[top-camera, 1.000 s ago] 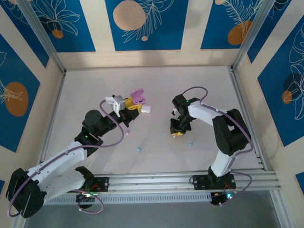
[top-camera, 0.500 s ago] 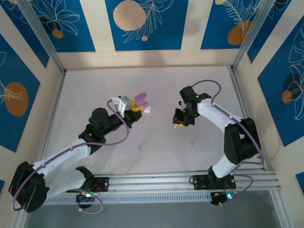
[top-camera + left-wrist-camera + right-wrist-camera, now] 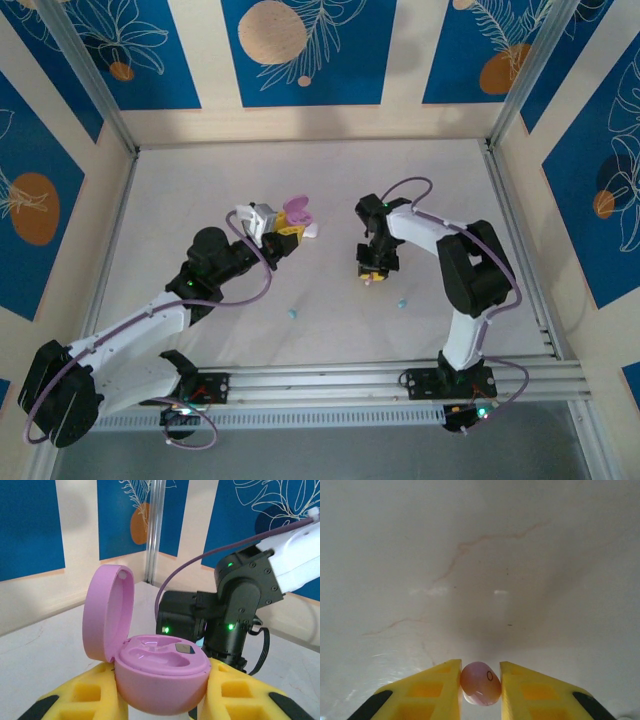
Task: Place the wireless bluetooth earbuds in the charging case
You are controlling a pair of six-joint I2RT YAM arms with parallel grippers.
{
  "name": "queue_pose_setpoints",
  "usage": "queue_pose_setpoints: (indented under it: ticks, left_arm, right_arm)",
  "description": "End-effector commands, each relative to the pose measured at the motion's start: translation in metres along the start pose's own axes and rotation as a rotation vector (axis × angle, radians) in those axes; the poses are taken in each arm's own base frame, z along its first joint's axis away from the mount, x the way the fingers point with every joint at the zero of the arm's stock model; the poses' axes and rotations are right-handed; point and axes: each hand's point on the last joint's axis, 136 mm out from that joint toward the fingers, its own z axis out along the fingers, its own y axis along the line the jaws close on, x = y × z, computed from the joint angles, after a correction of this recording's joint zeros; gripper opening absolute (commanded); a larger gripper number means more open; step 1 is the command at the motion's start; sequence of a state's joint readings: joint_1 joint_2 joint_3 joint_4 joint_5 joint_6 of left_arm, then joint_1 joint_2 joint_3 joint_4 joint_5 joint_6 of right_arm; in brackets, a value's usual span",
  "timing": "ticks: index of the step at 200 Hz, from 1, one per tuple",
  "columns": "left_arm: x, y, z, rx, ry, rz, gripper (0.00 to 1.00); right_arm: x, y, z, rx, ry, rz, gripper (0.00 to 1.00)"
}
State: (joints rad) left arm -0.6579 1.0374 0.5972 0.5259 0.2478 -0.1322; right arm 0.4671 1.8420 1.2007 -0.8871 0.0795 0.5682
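In the left wrist view my left gripper (image 3: 162,696) is shut on the open pink charging case (image 3: 162,677). Its lid (image 3: 107,612) stands up on the left and its two wells show nothing in them. From above, the left gripper (image 3: 284,228) holds that case (image 3: 295,212) left of centre. My right gripper (image 3: 480,685) is shut on a pink earbud (image 3: 481,682), pinched between the yellow fingers (image 3: 437,690) close above the white table. In the top view the right gripper (image 3: 370,273) points down, right of the case. Two teal earbuds (image 3: 292,313) (image 3: 402,302) lie loose on the table.
A white case (image 3: 311,231) lies on the table just right of the left gripper. The right arm's black wrist (image 3: 225,615) looms close behind the pink case. Metal posts (image 3: 100,100) and patterned walls fence the white table (image 3: 200,180); a rail (image 3: 400,378) runs along the near edge.
The left arm carried the pink case slightly right, then held still. The right gripper rose and swung right, then came back down and left with the pink earbud between its fingers.
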Motion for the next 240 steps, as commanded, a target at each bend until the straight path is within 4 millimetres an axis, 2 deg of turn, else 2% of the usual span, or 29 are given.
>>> queue_pose_setpoints:
  ticks: [1, 37, 80, 240]
  left_arm:
    - [-0.013, -0.003, -0.001, -0.006, -0.026, 0.026, 0.29]
    - [-0.013, -0.002, -0.001, -0.01, -0.023, 0.027, 0.29]
    - [-0.013, -0.002, 0.0, -0.008, -0.022, 0.02, 0.29]
    - [-0.015, -0.003, 0.001, -0.005, -0.024, 0.012, 0.29]
  right_arm:
    - [0.005, 0.002, 0.004, 0.003, 0.028, -0.035, 0.25]
    - [0.007, 0.01, 0.009, -0.077, 0.037, -0.048, 0.33]
    - [0.008, 0.026, 0.006, -0.232, 0.05, -0.063, 0.35]
    - [0.007, 0.039, 0.004, -0.292, 0.041, -0.109, 0.28]
